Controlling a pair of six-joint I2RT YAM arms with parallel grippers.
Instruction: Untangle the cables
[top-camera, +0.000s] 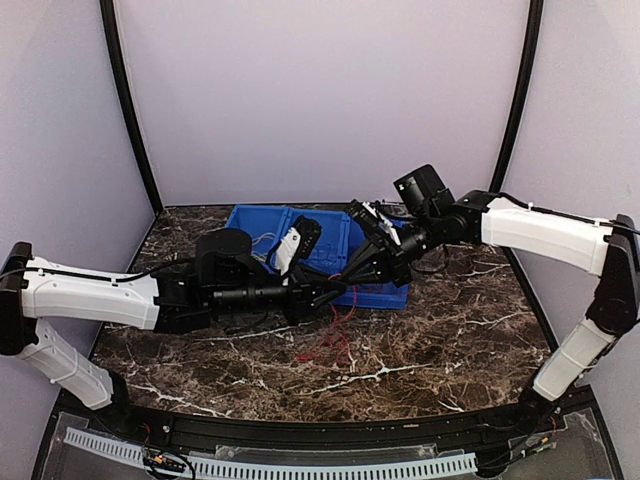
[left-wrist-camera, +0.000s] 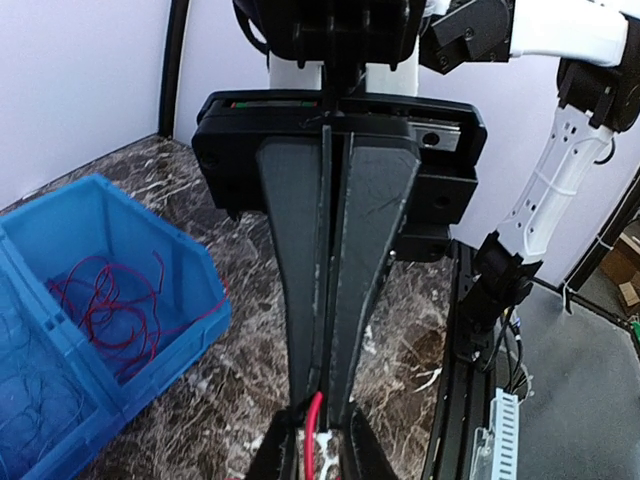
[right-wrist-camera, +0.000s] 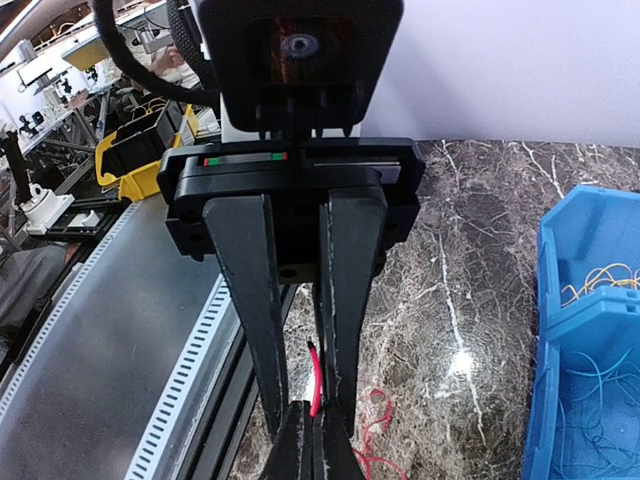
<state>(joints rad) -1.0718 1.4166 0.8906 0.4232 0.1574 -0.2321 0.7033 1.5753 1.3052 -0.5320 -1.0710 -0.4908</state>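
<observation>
Item: red cable (top-camera: 338, 318), thin and flexible, held up just off the front wall of the blue divided bin (top-camera: 245, 218). Holders: the left gripper (top-camera: 336, 290) and the right gripper (top-camera: 352, 280) meet tip to tip in front of the bin, above the dark marble table (top-camera: 450, 340). Left gripper (left-wrist-camera: 323, 395): fingers slightly parted, pinching the red cable (left-wrist-camera: 316, 412) at the very tips. Right gripper (right-wrist-camera: 312, 405): fingers shut together, with the red cable (right-wrist-camera: 315, 380) caught between them. Whether both pinch the same strand cannot be told. Orientation: in each wrist view the short visible length lies in line with the fingers. From above, the strand's long axis runs from the pinch point down and away from the bin's front wall, toward the arm bases. It ends in a loose red tangle (top-camera: 325, 348) lying on the marble in front of the bin, apart from its wall. Other cables, all inside the bin: red loops (left-wrist-camera: 110, 310) in one compartment, fine blue wires (left-wrist-camera: 30, 400) in the one beside it, and yellow-orange wires (right-wrist-camera: 600, 280) in another compartment. All are curled, with no single direction.
</observation>
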